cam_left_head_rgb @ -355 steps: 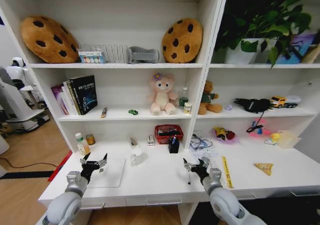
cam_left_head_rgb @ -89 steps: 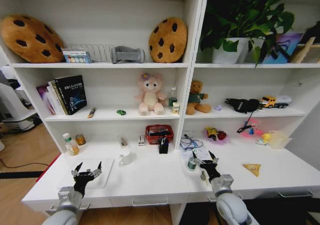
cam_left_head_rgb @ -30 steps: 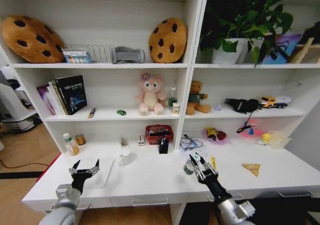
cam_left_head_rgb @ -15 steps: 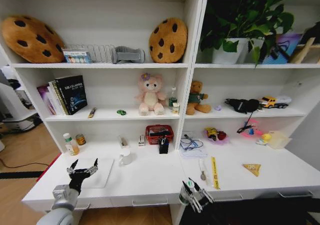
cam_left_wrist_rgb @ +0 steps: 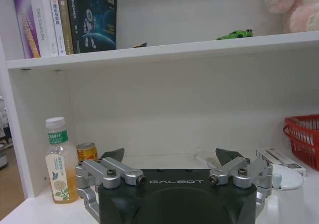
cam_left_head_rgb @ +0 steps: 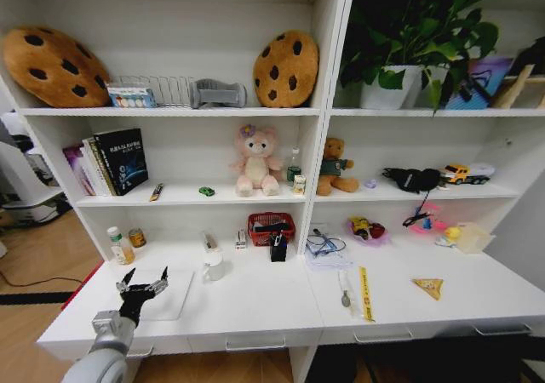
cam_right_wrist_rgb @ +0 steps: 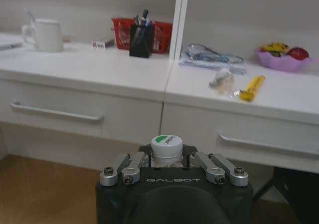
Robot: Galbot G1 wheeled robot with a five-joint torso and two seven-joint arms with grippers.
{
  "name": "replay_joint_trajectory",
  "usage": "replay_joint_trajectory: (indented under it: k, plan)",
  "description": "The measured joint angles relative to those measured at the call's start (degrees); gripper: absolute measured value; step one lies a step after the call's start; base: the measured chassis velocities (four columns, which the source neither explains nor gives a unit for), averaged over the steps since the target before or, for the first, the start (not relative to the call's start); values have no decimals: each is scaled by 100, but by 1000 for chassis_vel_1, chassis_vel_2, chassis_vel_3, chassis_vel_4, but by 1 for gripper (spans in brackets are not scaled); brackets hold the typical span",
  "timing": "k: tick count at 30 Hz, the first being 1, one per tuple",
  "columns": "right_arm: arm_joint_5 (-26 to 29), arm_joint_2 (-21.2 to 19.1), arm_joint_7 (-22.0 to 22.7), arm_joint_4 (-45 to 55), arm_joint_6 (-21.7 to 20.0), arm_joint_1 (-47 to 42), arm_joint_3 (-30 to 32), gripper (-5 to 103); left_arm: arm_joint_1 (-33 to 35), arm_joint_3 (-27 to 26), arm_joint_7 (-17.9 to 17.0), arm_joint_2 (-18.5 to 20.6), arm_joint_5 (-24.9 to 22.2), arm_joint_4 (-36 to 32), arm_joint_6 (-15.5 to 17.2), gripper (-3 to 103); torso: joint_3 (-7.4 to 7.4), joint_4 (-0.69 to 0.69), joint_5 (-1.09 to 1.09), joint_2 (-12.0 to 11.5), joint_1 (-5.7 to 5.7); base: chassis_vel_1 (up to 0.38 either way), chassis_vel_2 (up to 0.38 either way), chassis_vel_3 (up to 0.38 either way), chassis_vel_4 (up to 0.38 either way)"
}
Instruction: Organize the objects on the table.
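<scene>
Two grippers are in play, but only one carries something. The right gripper (cam_right_wrist_rgb: 166, 160) has its fingers closed on a small bottle (cam_right_wrist_rgb: 166, 147) with a white cap and a green label, held upright between the jaws. In its wrist view it hangs below the level of the table (cam_right_wrist_rgb: 124, 87), in front of the drawer fronts, with the wooden floor under it. Half a second ago this gripper was seen by the head camera at the front edge of the table with the bottle in it, and one second ago it was above the table top. So the bottle has been lifted off the table and carried down and away from it.

On the part of the table it left, a yellow strip (cam_left_head_rgb: 365, 282) and a small clear wrapped thing (cam_left_head_rgb: 344, 288) lie close together, near a bundle of cables in a bag (cam_left_head_rgb: 322, 247).

The left gripper (cam_left_head_rgb: 141, 286) hovers with its fingers apart and empty over the flat white board (cam_left_head_rgb: 162, 295) at the left end of the table, about where it was before. From its wrist view a tea bottle (cam_left_wrist_rgb: 59, 160) and a small can (cam_left_wrist_rgb: 86, 152) stand by the side wall.

I judge that one object is now removed from the clutter, and it needs a place to be put; the pens (cam_right_wrist_rgb: 141, 21) in the black holder, the board and the rest wait on the table.
</scene>
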Motion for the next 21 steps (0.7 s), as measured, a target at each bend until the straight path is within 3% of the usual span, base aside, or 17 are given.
replay_joint_trajectory:
  k: [8, 10, 14, 17, 21]
  plan:
    - [312, -127, 14, -1025, -330, 785, 156, 30, -32, 83, 18, -28, 57, 125, -3, 100, 0, 1, 1, -1, 1, 0, 0, 0, 0]
    - [402, -138, 16, -1398, -683, 1228, 220, 30, -46, 96, 35, -43, 76, 191, -14, 100, 0, 1, 1, 0, 1, 0, 0, 0, 0]
    - [514, -172, 0, -1819, -941, 1651, 228, 30, -69, 111, 40, -56, 87, 247, -25, 100, 1, 0, 0, -1, 1, 0, 0, 0, 0]
    - [583, -177, -57, -2639, -1346, 2605, 170, 30, -106, 176, 41, -65, 109, 348, -28, 100, 1, 1, 0, -1, 1, 0, 0, 0, 0]
    - [599, -164, -78, -2960, -1561, 3039, 73, 30, -116, 207, 41, -67, 121, 408, -28, 100, 1, 2, 0, -1, 1, 0, 0, 0, 0]
